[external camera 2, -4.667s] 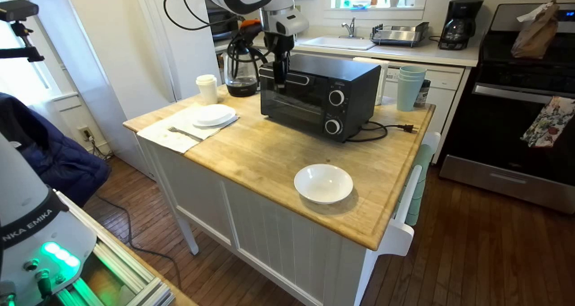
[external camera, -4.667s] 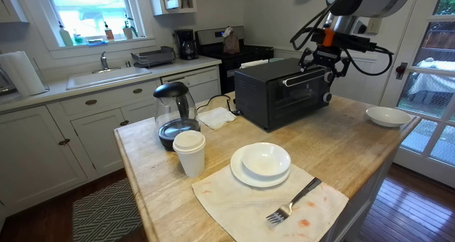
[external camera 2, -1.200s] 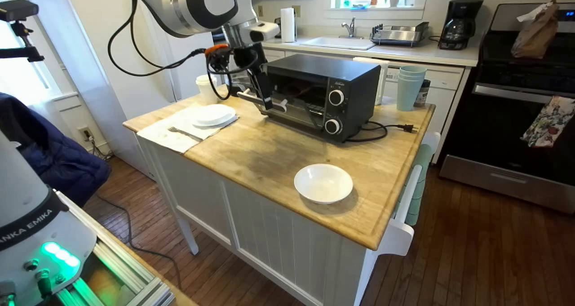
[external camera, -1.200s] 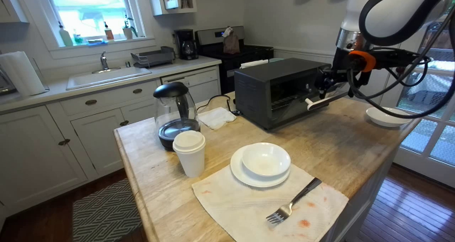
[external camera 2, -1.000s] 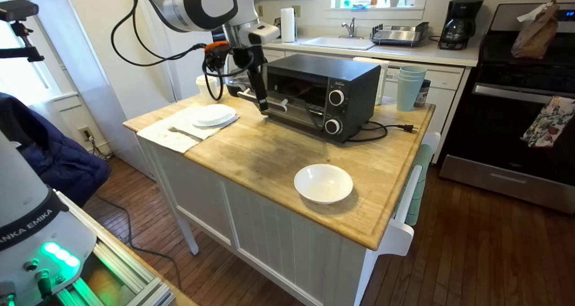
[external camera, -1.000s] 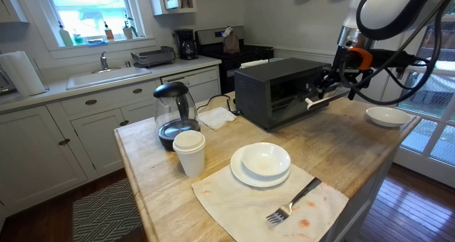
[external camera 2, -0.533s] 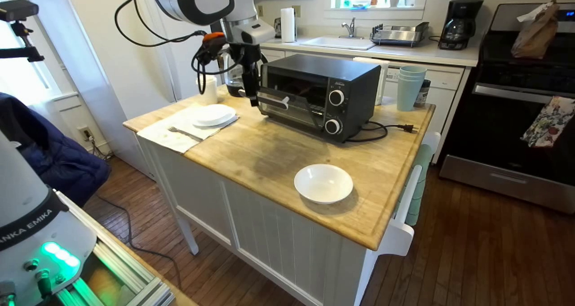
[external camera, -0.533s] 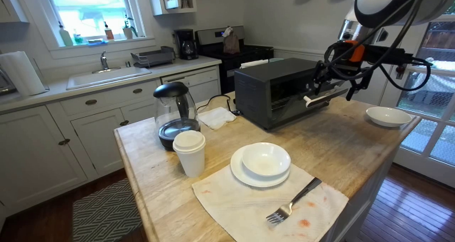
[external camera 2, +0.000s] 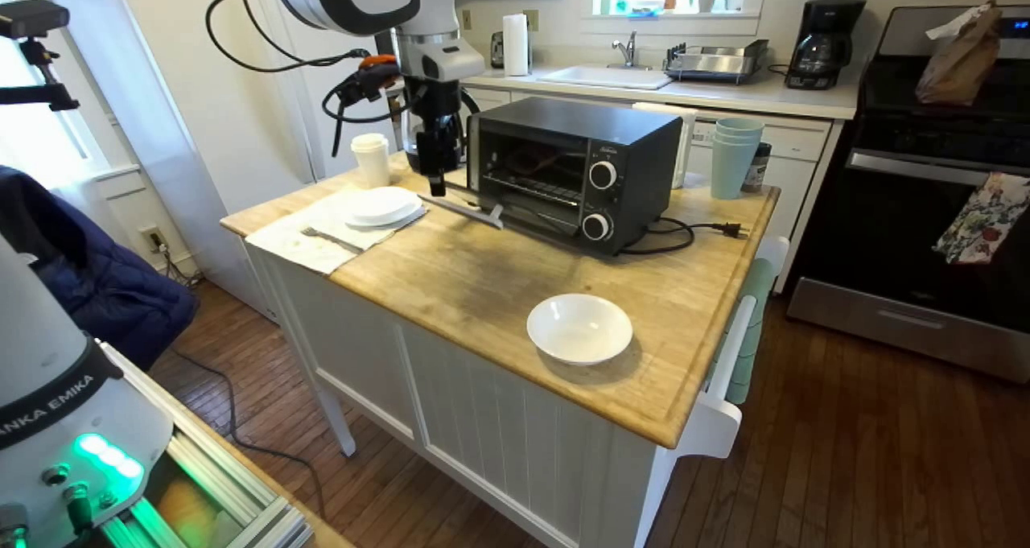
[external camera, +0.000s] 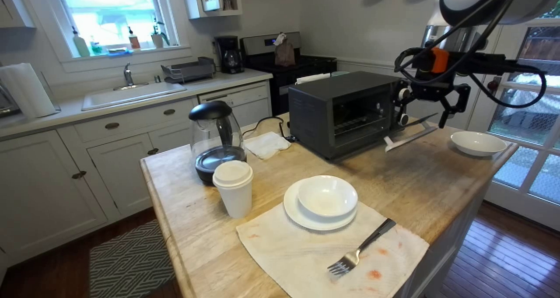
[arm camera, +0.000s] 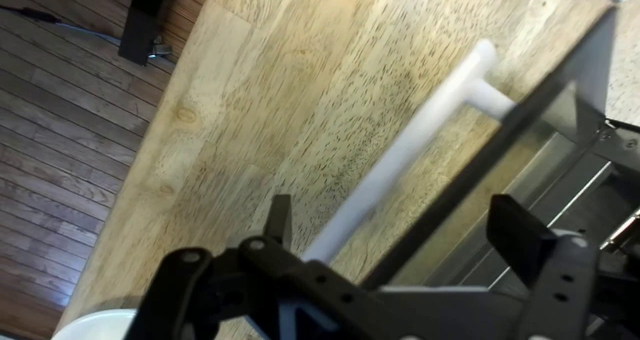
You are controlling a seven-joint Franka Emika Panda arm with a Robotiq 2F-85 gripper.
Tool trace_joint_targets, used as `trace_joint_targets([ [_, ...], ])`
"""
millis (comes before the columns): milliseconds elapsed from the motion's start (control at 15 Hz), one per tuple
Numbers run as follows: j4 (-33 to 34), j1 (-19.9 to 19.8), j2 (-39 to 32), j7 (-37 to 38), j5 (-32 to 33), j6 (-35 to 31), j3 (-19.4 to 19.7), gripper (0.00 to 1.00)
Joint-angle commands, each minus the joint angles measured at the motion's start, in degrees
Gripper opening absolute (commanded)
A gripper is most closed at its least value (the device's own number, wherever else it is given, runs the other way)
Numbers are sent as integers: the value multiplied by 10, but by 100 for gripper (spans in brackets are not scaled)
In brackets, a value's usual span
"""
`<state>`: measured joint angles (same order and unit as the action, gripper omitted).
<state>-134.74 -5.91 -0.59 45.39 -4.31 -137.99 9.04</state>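
Gripper (arm camera: 390,212) wide apart here in the wrist view, fingers (arm camera: 280,217) spread with nothing held between them, and right underneath runs the pale handle (arm camera: 395,165), the dark edge of the glass door (arm camera: 452,192) alongside! Out past one finger, down in the corner, peeks a white bowl (arm camera: 97,327). Over to an exterior view, and there's the toaster oven (external camera: 323,114) just beside the gripper, mouth bare, wire rack (external camera: 356,125) showing, the door folded down below the fingertips. So the opening looks all but finished, I'd judge: door low, handle ungripped; left, at most, is a last bit of drop at the hinge. Does a fingertip brush the handle? Can't tell from here. Well apart from the gripper, across the table (external camera: 393,180), stand a kettle (external camera: 218,142), a paper cup (external camera: 235,193) and a plate (external camera: 297,215) bearing a small bowl (external camera: 328,196). And in an exterior view again, look at that oven: squat, black, flat-topped, two round knobs (external camera 2: 602,175) with bright rims at the end farther from the gripper, handle reaching out in front, low by the fingertips, the inside too dark to read beyond the rack.
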Motion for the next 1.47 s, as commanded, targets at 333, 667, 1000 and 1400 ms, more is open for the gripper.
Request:
trace_joint_targets([
  [333, 8, -21, 26, 5, 44, 55, -1, 100],
  [667, 19, -29, 6, 0, 204, 18, 0, 100],
  [1000, 32, -35, -33, -7, 374, 26, 10, 100],
  [1400, 22, -26, -42, -26, 378, 19, 18, 100],
])
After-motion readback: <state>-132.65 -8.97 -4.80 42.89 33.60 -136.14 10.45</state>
